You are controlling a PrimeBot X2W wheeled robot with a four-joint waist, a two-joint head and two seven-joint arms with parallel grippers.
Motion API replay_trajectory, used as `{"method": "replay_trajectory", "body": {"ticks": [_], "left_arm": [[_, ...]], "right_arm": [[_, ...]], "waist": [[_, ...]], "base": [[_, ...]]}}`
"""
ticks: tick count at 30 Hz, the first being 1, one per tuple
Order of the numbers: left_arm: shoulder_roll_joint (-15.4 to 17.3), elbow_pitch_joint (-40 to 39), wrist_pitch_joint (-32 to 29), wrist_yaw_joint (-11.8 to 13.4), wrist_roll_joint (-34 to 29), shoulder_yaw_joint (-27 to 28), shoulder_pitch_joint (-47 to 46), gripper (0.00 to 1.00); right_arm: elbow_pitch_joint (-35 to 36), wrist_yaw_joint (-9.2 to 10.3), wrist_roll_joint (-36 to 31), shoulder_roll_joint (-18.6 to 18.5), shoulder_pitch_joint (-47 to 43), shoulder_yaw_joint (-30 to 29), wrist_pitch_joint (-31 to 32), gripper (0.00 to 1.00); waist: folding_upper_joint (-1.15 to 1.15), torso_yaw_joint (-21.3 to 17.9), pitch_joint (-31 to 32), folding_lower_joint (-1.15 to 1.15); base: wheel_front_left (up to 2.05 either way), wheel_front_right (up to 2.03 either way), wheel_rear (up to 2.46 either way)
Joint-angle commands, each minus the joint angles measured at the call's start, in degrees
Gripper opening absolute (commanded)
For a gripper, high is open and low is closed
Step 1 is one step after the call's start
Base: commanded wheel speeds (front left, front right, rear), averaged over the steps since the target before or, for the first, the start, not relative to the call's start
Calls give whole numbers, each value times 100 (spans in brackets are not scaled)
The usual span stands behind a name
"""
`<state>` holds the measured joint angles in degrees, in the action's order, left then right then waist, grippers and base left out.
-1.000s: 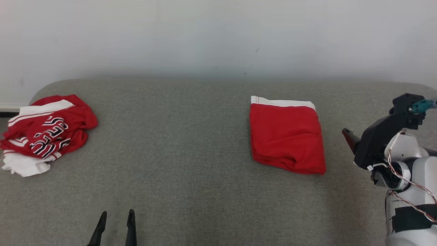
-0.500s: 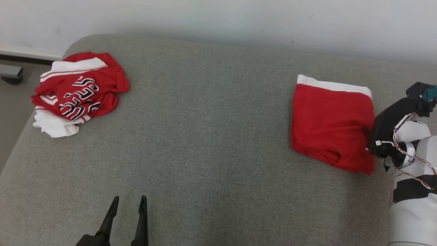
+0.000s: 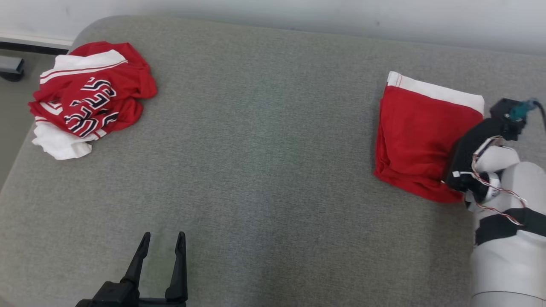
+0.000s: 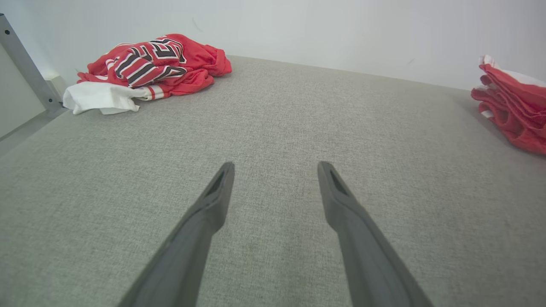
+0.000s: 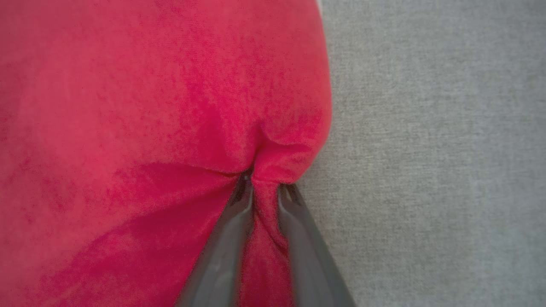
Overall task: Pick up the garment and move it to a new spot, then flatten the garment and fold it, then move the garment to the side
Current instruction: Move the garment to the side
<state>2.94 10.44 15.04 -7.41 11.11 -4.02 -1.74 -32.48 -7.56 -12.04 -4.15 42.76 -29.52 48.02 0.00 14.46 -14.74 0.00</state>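
Observation:
The folded red garment (image 3: 418, 136) with a white band along its far edge lies at the right of the grey padded surface (image 3: 264, 140). In the right wrist view my right gripper (image 5: 264, 187) is shut on a pinched ridge of the garment's (image 5: 149, 106) red cloth near its edge. From the head view, the dark right wrist (image 3: 467, 155) covers the garment's near right corner and hides the fingers. My left gripper (image 3: 162, 241) stands open low at the front, nothing between its fingers (image 4: 213, 204). The garment's stacked edges (image 4: 512, 111) show at the far right of the left wrist view.
A crumpled red and white jersey (image 3: 85, 94) with dark lettering lies at the far left corner, also in the left wrist view (image 4: 149, 64). A pale wall (image 3: 298, 13) runs behind the surface. The surface's left edge drops to the floor (image 3: 8, 111).
The head camera has tilted down and turned. My right gripper moved from beside the folded garment onto its right edge and closed on the cloth. The left gripper stays open.

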Motion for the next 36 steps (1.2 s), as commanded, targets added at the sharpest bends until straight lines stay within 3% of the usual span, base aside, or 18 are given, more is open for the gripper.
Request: {"method": "replay_trajectory", "body": {"ticks": [1, 12, 17, 21, 28, 36], "left_arm": [[-9, -11, 20, -4, 31, -2, -76, 100], [0, -213, 19, -2, -4, 188, -203, 100], [54, -490, 19, -2, 42, 173, -312, 100], [178, -820, 19, -3, 77, 114, -445, 100], [478, -1186, 19, -3, -28, -6, -547, 100], [692, -1693, -63, 10, -104, -75, -457, 100]], "right_arm": [[-142, 12, 20, 44, -58, 51, -9, 0], [-251, 16, 442, -662, -133, 1121, -143, 0], [-108, 16, 643, -1308, -328, 1650, -36, 0], [62, 13, 515, -2098, -509, 2023, -142, 0], [-12, 13, 269, -2824, -613, 2080, -734, 0], [-259, 14, -174, -3338, -424, 1757, -1503, 0]], "waist": [[0, -117, -63, 0], [0, -893, -203, 0], [0, -1280, -325, 0], [0, -1513, -538, 0], [0, -1596, -925, 0], [0, -1503, -1294, 0]], "base": [[0, 0, 0], [0, 0, 0], [0, 0, 0], [0, 0, 0], [0, 0, 0], [0, 0, 0]]}}
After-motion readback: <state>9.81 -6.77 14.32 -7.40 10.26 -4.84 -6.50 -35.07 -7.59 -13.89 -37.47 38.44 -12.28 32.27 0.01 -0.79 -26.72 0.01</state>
